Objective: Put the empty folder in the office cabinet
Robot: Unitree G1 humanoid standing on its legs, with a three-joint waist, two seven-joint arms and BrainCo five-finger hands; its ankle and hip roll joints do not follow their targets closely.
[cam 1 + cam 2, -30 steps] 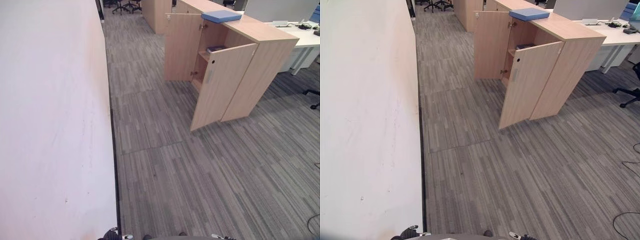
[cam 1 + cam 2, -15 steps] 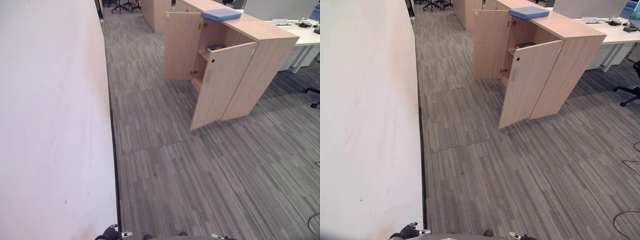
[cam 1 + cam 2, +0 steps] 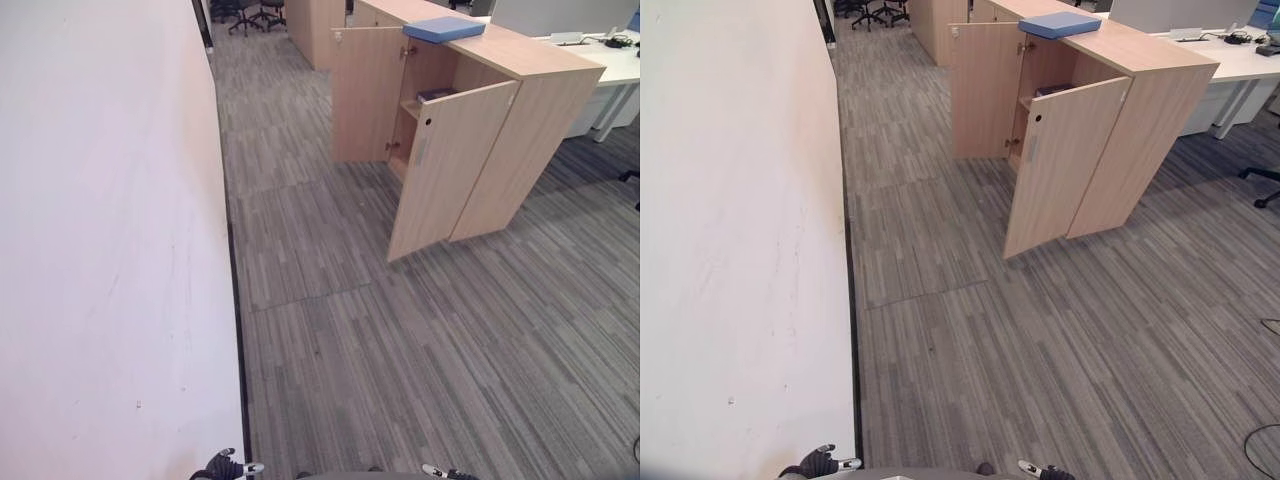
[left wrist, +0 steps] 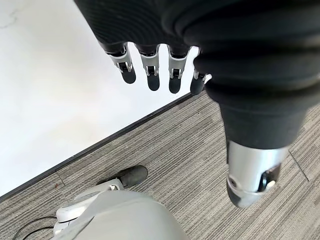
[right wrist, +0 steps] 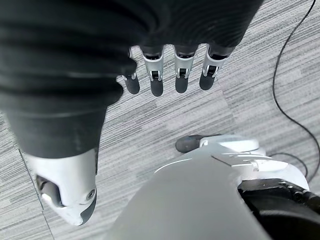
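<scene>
From my left eye, a blue folder (image 3: 445, 29) lies flat on top of the wooden office cabinet (image 3: 520, 120), at the cabinet's far end and well ahead of me to the right. Both cabinet doors stand open: the near door (image 3: 448, 165) swings out toward the grey carpet (image 3: 400, 340), the far door (image 3: 362, 92) angles away. A shelf (image 3: 410, 108) inside carries a dark item (image 3: 432, 96) that I cannot make out. A long white wall (image 3: 100, 240) runs along my left. Office chairs (image 3: 245, 12) stand at the far end of the aisle.

From my right eye, the same layout shows, with a white bench (image 3: 1240, 65) past the cabinet on the right and the folder resting apart from both of my hands.

At my left wrist, my left hand (image 4: 160, 75) hangs over the carpet by the wall's dark baseboard (image 4: 110, 137), fingers straight and spread from the thumb, holding nothing.

At my right wrist, my right hand (image 5: 170, 75) hangs over the carpet, fingers straight and relaxed, thumb apart, also empty.
</scene>
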